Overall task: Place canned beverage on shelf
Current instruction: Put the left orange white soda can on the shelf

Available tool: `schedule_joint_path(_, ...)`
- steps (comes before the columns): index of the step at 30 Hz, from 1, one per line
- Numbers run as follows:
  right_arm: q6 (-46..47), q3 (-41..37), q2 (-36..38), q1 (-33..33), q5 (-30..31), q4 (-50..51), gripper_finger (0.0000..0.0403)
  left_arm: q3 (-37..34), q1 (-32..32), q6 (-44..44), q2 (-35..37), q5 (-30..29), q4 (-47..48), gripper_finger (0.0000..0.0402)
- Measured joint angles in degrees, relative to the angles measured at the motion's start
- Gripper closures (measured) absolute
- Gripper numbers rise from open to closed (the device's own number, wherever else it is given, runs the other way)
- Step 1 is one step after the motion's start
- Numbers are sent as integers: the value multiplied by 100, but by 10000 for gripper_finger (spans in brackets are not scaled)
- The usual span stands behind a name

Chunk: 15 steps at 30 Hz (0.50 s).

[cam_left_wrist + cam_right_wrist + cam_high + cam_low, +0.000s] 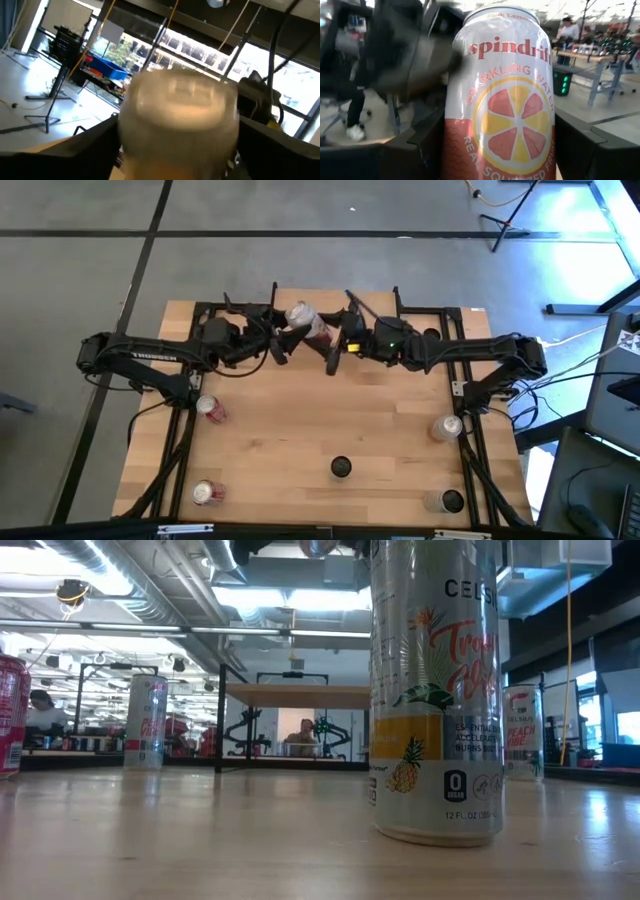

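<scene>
Seven cans: six on the table (300,430), one Spindrift can (306,322) clamped by right hand (331,345); left hand (278,340) apart.

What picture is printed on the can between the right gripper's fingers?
A pink and yellow citrus slice on the white Spindrift can, clearest in the right wrist view.

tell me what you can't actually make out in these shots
- Shelf: in the high view both arms and the held can partly cover its board.
- Spindrift can: blurred in the left wrist view, label unreadable there; its bottom is cut off in the right wrist view.
- Left gripper: a dark smear in the right wrist view.
- Celsius can: top cropped in the low view.
</scene>
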<state>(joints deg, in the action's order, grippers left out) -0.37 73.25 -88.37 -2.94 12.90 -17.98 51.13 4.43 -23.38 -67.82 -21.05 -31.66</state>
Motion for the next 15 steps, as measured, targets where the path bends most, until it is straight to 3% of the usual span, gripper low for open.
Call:
schedule_joint_path(4,104,0,-89,-30,47,-44,132,11,7,0,5,-187,166,19)
schedule_joint_path(15,166,17,-291,-32,5,-555,132,4,-13,-384,-34,-194,286,15)
